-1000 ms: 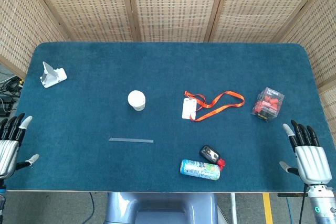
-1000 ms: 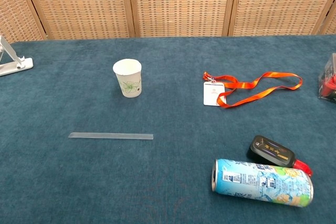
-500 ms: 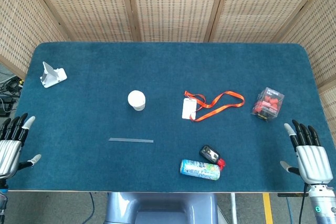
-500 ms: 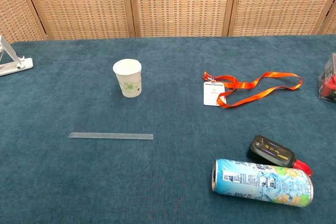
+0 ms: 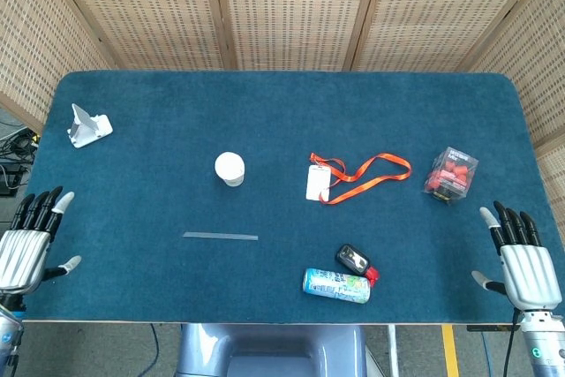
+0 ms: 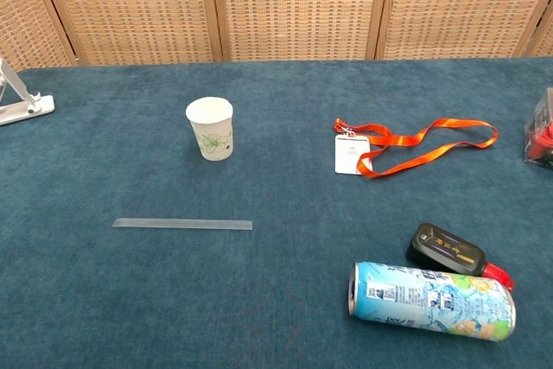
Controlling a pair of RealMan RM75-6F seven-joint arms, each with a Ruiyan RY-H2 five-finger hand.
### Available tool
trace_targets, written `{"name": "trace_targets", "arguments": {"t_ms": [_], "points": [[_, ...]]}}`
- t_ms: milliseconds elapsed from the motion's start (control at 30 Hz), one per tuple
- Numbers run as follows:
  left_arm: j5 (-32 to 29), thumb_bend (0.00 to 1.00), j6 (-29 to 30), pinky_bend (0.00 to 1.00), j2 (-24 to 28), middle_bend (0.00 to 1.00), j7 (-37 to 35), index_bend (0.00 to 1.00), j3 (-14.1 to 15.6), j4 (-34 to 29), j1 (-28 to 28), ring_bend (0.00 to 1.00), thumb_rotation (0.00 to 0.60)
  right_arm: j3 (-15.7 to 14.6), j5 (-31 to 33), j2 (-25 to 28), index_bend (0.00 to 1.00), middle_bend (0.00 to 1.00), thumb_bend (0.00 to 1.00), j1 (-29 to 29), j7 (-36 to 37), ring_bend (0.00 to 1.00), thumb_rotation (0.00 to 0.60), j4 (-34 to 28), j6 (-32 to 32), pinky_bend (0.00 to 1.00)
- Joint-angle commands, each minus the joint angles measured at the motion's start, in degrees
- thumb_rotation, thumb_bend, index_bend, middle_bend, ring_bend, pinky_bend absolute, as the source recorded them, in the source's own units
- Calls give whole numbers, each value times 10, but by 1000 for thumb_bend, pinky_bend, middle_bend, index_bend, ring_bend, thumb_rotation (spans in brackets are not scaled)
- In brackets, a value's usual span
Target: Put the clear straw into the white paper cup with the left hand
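Left hand edged slightly inward, apparently empty, straw unmoved

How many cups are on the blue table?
1. The white paper cup stands upright left of the middle, beyond the clear straw. Nothing seems to hide another.
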Motion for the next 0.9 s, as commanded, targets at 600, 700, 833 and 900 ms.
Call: {"name": "trace_targets", "arguments": {"t_ms": [600, 700, 833, 900], "points": [[-31, 218, -159, 20, -83, 0, 134, 359, -62, -91, -158, 0, 600, 5, 10, 11, 43, 0, 43, 0, 36, 0, 600, -1, -4, 0], [-45, 229, -173, 20, -95, 0, 156, 377, -66, -95, -172, 0, 600, 5, 10, 13, 43, 0, 43, 0, 40, 0, 600, -1, -5, 0], [-74, 267, -196, 20, -122, 0, 190, 395, -71, -93, -195, 0, 600, 6, 10, 15, 43, 0, 43, -1, 47, 0, 600, -2, -4, 0], [-91, 266, -204, 20, -135, 0, 208, 403, -73, -93, -203, 0, 600, 6, 9, 17, 43, 0, 43, -1, 50, 0, 600, -3, -3, 0]]}}
